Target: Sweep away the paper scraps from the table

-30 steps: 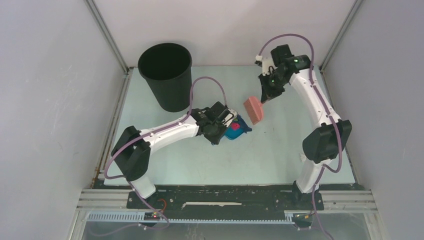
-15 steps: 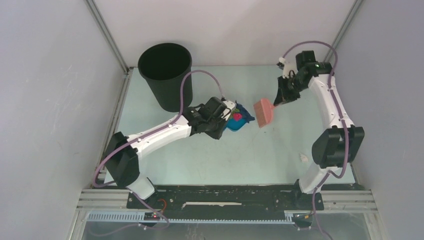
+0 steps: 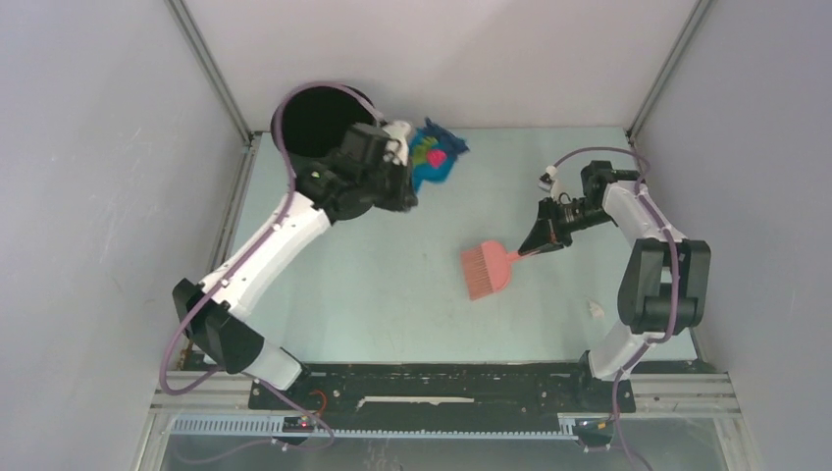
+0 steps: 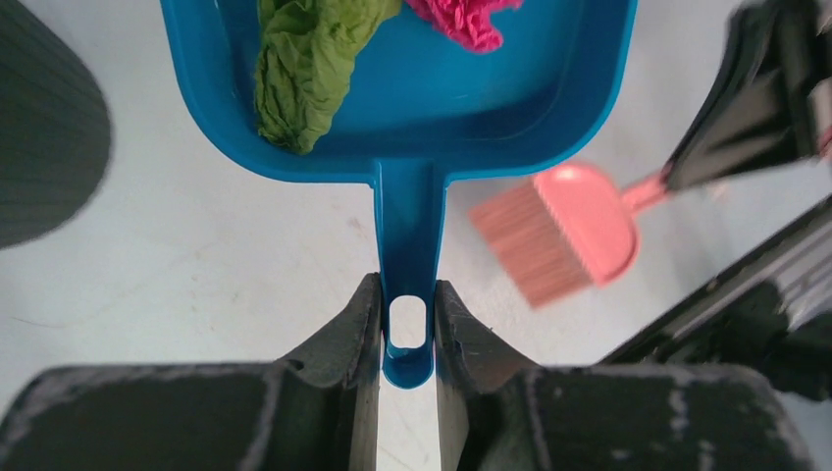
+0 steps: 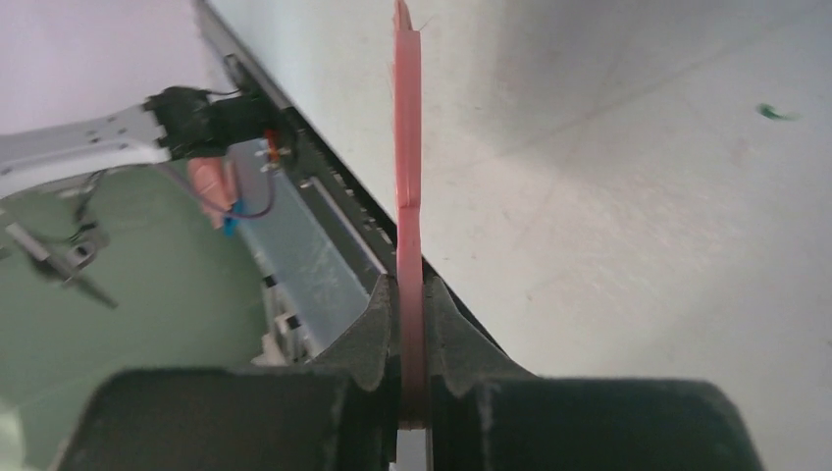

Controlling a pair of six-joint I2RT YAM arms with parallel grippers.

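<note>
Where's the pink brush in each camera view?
Top external: pink brush right of centre, handle running up-right into the right claw.
Left wrist: mid-frame, right of the dustpan handle, bristles pointing lower left.
Right wrist: edge-on, a thin vertical strip up the centre.
Shared landmark: the right claw shut on the brush handle shows in all three views.

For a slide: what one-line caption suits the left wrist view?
The left tool grips the dustpan handle; a green scrap and a magenta scrap lie inside, brush beyond.
</note>
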